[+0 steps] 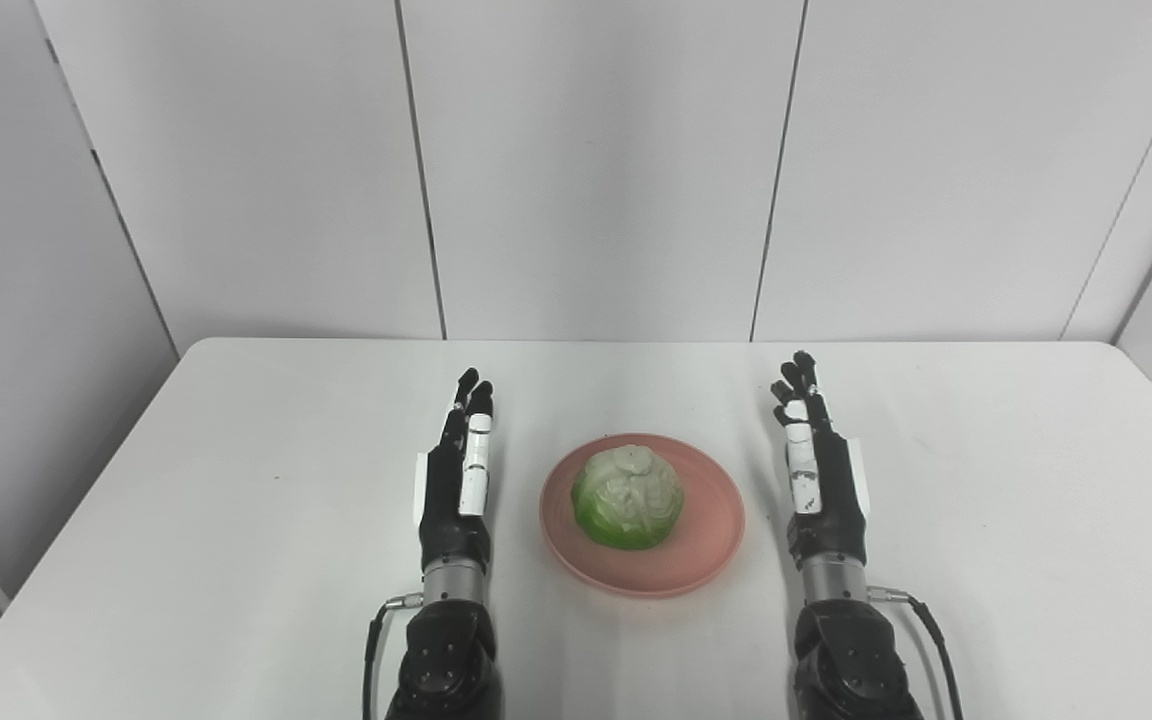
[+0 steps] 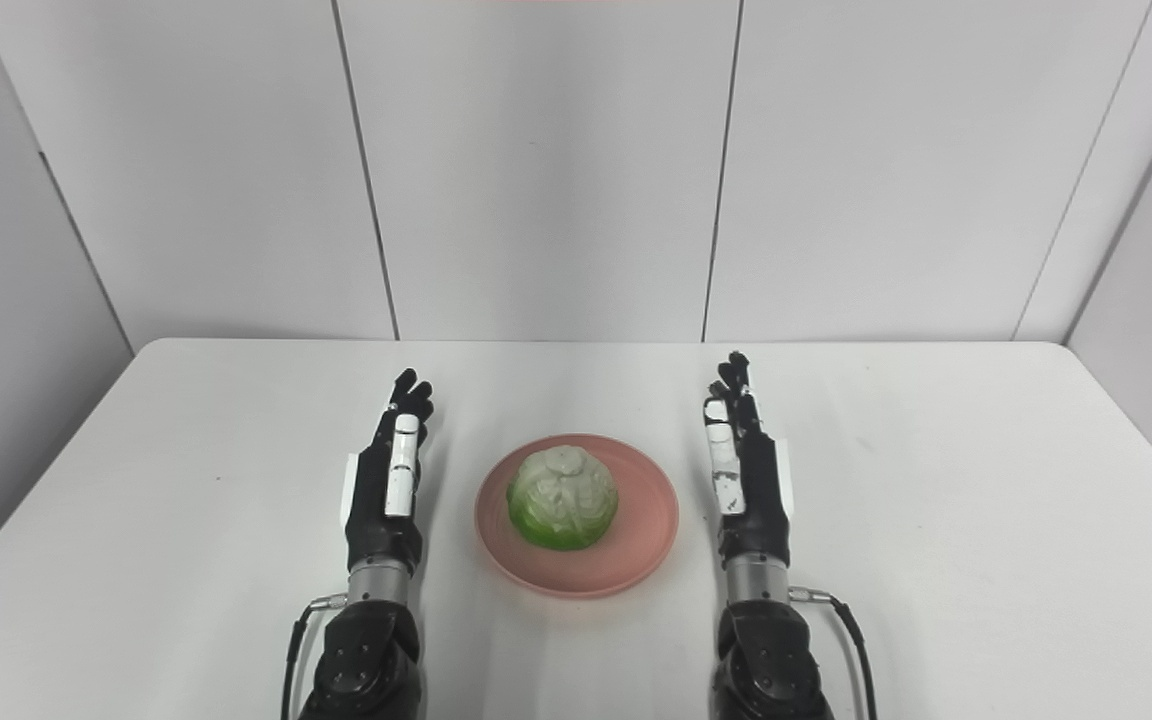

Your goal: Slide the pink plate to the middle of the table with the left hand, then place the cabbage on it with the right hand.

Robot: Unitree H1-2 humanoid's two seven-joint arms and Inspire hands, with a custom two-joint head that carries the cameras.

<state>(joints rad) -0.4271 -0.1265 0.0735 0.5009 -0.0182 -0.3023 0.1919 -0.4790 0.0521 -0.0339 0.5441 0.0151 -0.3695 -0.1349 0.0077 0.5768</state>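
Observation:
The pink plate (image 1: 706,545) lies near the middle of the white table. The green and white cabbage (image 1: 628,498) sits on the plate, a little left of its centre. My left hand (image 1: 459,470) rests open just left of the plate, fingers straight and pointing away, holding nothing. My right hand (image 1: 814,462) rests open just right of the plate, fingers straight, holding nothing. Neither hand touches the plate or the cabbage. The same scene shows in the right eye view, with the plate (image 2: 648,545), the cabbage (image 2: 563,499), the left hand (image 2: 388,473) and the right hand (image 2: 744,470).
The white table (image 1: 236,480) reaches back to a grey panelled wall (image 1: 596,170). Its left and right edges run diagonally in view. A black cable (image 1: 936,640) loops off my right wrist.

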